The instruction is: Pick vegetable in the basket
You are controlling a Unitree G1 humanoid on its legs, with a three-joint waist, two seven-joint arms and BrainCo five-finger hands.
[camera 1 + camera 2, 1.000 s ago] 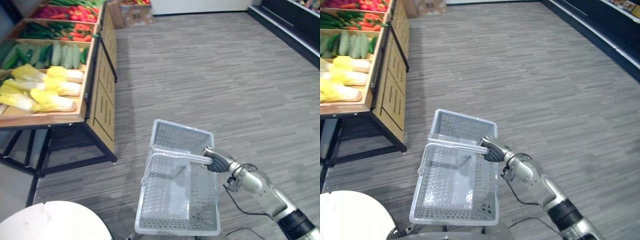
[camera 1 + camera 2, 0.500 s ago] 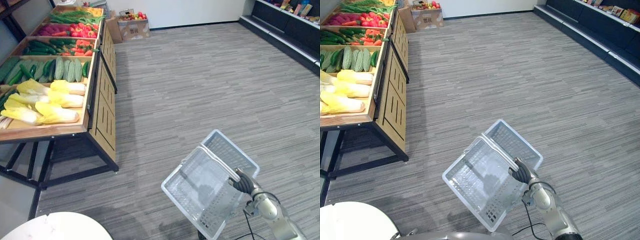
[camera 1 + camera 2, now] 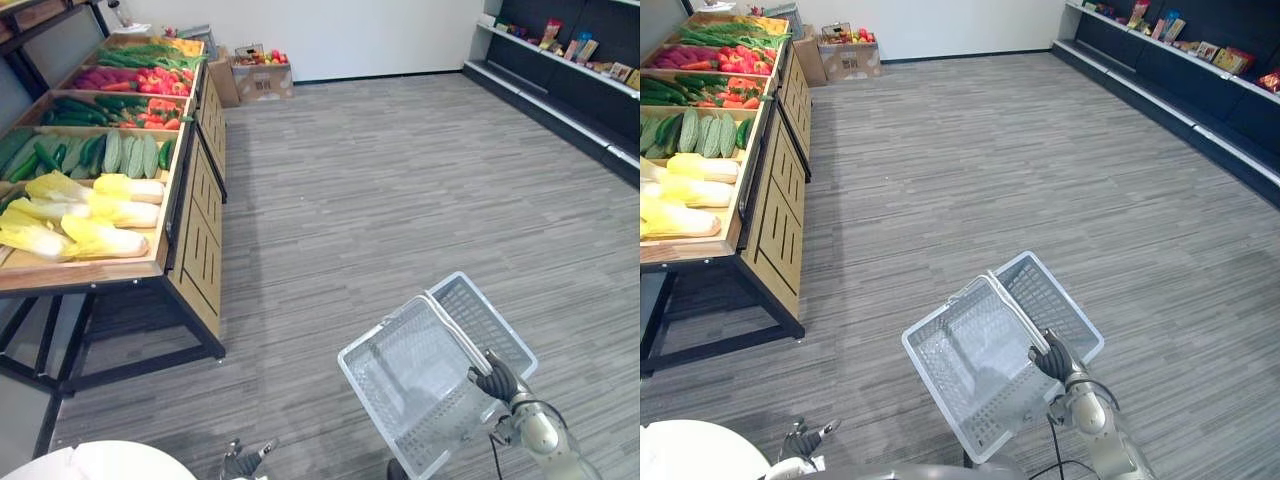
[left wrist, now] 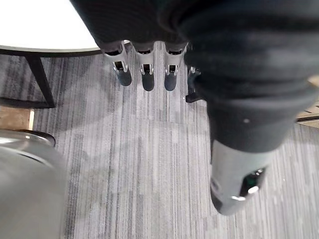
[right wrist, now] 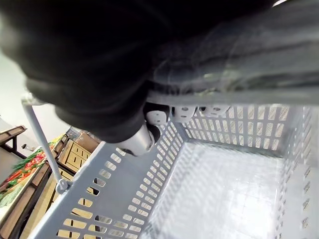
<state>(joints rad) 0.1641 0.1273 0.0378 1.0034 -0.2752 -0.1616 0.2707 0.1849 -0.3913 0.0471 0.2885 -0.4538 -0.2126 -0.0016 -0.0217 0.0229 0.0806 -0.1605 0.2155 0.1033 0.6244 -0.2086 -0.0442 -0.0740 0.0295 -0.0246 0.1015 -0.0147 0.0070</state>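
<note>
A grey plastic basket hangs low at the right, tilted diagonally, with my right hand shut on its handle. The right wrist view looks into the basket; nothing lies in it. The vegetables sit on a wooden stand at the left: pale yellow cabbages nearest, green cucumbers behind them, then red peppers. My left hand shows at the bottom edge, far from the stand. Its fingers are straight over the floor and hold nothing.
The wooden stand runs along the left side on dark metal legs. A white round table is at the bottom left. A cardboard box stands by the far wall. Dark shelves line the right side.
The camera has moved and now takes in more of the room. The basket has swung from the middle to the right and turned diagonal. My left hand now shows at the bottom edge.
</note>
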